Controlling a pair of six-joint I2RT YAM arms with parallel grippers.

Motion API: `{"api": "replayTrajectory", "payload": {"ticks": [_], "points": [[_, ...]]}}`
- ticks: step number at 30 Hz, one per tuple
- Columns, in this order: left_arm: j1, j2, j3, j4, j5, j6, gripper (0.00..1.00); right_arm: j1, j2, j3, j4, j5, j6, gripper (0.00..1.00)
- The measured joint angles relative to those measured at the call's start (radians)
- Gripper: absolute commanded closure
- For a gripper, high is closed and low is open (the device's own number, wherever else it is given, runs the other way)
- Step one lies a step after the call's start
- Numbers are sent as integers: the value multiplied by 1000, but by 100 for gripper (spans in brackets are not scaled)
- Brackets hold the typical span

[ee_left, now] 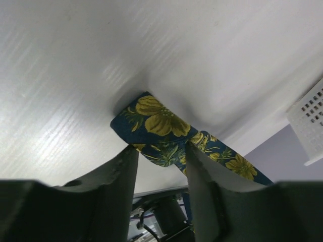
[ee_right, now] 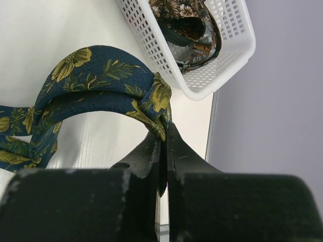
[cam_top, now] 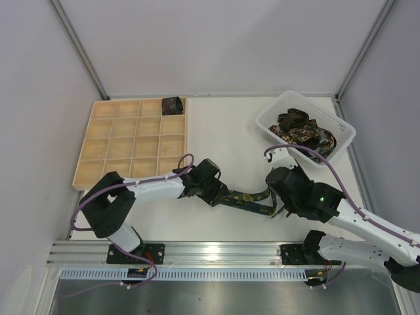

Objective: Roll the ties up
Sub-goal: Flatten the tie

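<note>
A navy tie (cam_top: 246, 199) with yellow-green flowers lies stretched on the white table between my two grippers. My left gripper (cam_top: 213, 193) is low over its left end. In the left wrist view the tie's end (ee_left: 159, 121) lies flat at the tips of my left gripper (ee_left: 160, 148), whose jaws stand apart on either side of it. My right gripper (ee_right: 165, 133) is shut on the tie's other part, which arches up in a loop (ee_right: 101, 75). More dark ties (cam_top: 298, 128) are heaped in the white basket (cam_top: 341, 128). One rolled tie (cam_top: 172, 105) sits in the tray's top right cell.
The pale wooden grid tray (cam_top: 121, 147) lies at the back left, close behind my left arm. The white slotted basket (ee_right: 237, 45) stands at the back right near the table's edge and the grey side wall.
</note>
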Motion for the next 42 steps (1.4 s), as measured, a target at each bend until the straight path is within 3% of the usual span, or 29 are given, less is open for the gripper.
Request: {"api": "replayTrajectory", "payload": {"ticks": [1, 4, 5, 12, 14, 21, 25, 28, 31, 35, 38, 40, 41, 42], "points": [[2, 5, 0, 1, -2, 0, 58, 0, 0, 0, 1, -1, -2, 100], [8, 14, 0, 4, -4, 3, 85, 0, 0, 0, 5, -5, -13, 100], [10, 16, 0, 4, -7, 7, 100, 0, 0, 0, 7, -6, -17, 100], [15, -19, 46, -147, -119, 123, 100, 0, -1, 0, 42, -7, -78, 100], [16, -92, 54, -223, -172, 165, 99, 0, -2, 0, 73, -7, -129, 100], [18, -620, 59, -454, -409, 315, 100, -32, -4, -40, 314, -25, -401, 100], [19, -811, 53, -612, -488, 322, 100, -24, 26, -107, 462, -76, -576, 96], [19, -861, -15, -706, -503, 300, 100, 7, 115, -116, 485, -167, -585, 94], [19, -891, -90, -808, -501, 266, 100, 48, 232, -103, 480, -322, -473, 95], [19, -981, -115, -935, -524, 215, 100, 110, 354, -55, 461, -487, -280, 80], [19, -1069, -111, -985, -555, 182, 100, 149, 428, -6, 449, -606, -153, 78], [19, -1097, -108, -1003, -567, 171, 100, 163, 462, 7, 446, -657, -80, 60], [19, -1107, -107, -1008, -574, 166, 100, 172, 472, 7, 442, -680, -40, 31], [19, -1117, -107, -1012, -577, 165, 100, 180, 478, 6, 435, -699, 3, 27]]}}
